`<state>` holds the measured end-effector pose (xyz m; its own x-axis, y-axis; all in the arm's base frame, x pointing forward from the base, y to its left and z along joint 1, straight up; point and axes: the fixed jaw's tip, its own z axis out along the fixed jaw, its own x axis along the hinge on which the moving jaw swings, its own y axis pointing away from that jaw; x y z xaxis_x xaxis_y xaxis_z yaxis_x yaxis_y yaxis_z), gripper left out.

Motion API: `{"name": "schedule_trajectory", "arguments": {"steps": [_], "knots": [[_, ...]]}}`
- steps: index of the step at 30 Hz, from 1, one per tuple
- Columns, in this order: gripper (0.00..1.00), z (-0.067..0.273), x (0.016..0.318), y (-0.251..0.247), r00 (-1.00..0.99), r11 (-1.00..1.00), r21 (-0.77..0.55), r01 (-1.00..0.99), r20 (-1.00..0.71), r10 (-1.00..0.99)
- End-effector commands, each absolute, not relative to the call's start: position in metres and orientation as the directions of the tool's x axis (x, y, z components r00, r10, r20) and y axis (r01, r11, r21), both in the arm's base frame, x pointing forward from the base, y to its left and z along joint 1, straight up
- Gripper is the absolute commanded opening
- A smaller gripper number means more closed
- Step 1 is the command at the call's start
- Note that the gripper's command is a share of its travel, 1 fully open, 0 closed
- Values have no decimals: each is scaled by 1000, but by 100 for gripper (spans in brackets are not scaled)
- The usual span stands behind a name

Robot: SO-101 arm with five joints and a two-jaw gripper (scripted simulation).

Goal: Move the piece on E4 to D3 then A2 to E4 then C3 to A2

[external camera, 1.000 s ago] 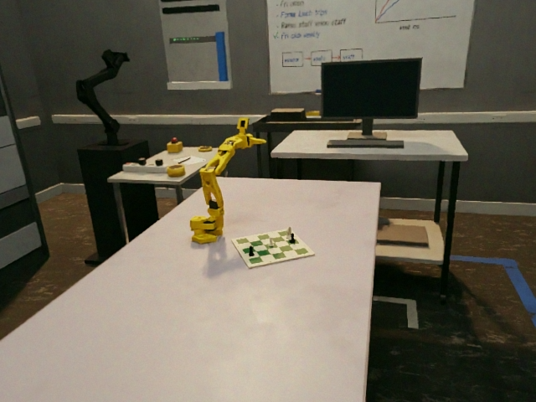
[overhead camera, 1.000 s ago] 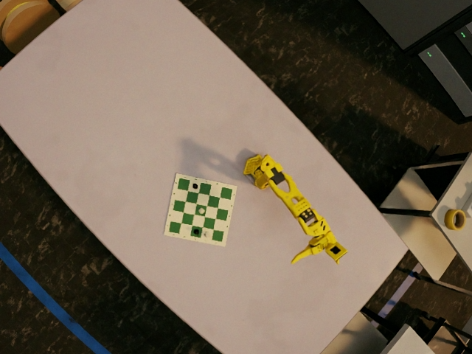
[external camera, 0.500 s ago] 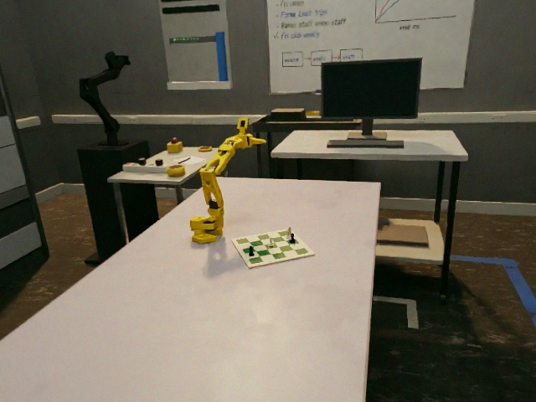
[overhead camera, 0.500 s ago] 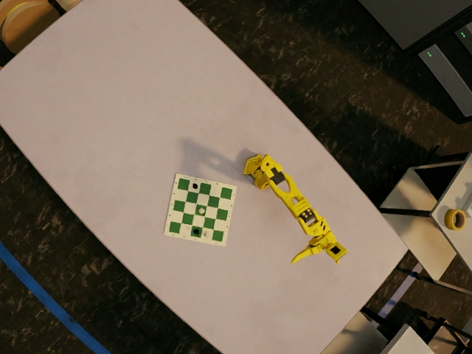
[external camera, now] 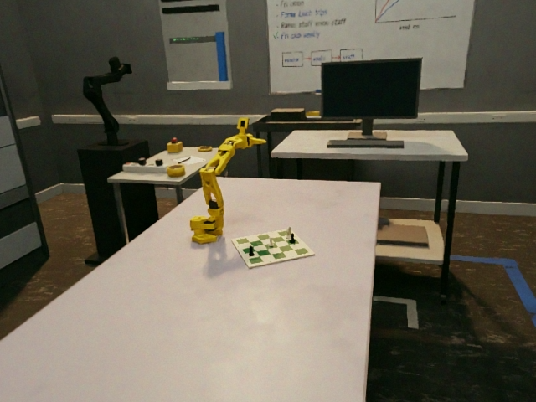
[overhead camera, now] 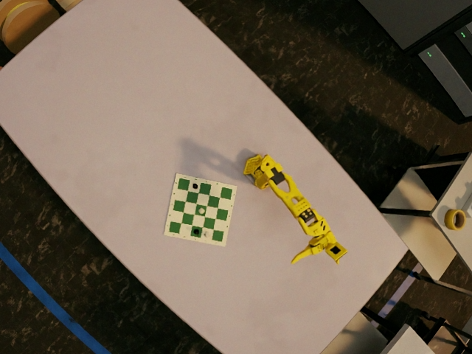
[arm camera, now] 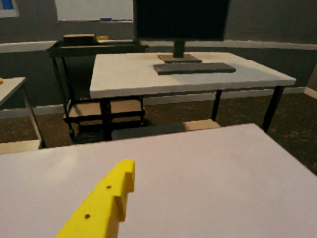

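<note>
A small green and white chessboard (overhead camera: 200, 209) lies on the pale table; it also shows in the side view (external camera: 272, 249). From above I see a black piece (overhead camera: 195, 186) at the board's far edge, a white piece (overhead camera: 200, 209) near the middle, and a black piece (overhead camera: 195, 231) beside a faint white piece (overhead camera: 206, 233) at the near edge. All stand upright in the side view. My yellow arm is raised high and points away from the board. Its gripper (overhead camera: 314, 258) is open and empty, well off to the board's right (external camera: 253, 138). The wrist view shows one yellow finger (arm camera: 104, 208) above bare table.
The arm's base (overhead camera: 259, 173) stands just beyond the board's upper right corner. A white desk with a monitor (external camera: 370, 93) stands behind the table. A side table with yellow tape rolls (external camera: 175, 170) and a black arm (external camera: 104, 99) stand at the left.
</note>
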<state>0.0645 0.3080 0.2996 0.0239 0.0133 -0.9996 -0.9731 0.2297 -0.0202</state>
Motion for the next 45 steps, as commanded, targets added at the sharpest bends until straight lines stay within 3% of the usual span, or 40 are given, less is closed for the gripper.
{"name": "schedule_trajectory", "arguments": {"steps": [1,11,14,26,31,45], "knots": [[100,303,66,305,25,237,-19,-971,-999,21],[90,289,113,260,-17,421,-23,-907,-996,-90],[90,289,113,260,-16,421,-23,-907,-996,-88],[75,252,156,182,-175,669,-27,-743,-957,-233],[72,245,160,169,-208,704,-28,-710,-947,-247],[54,188,159,76,-492,911,-30,-411,-834,-249]]}}
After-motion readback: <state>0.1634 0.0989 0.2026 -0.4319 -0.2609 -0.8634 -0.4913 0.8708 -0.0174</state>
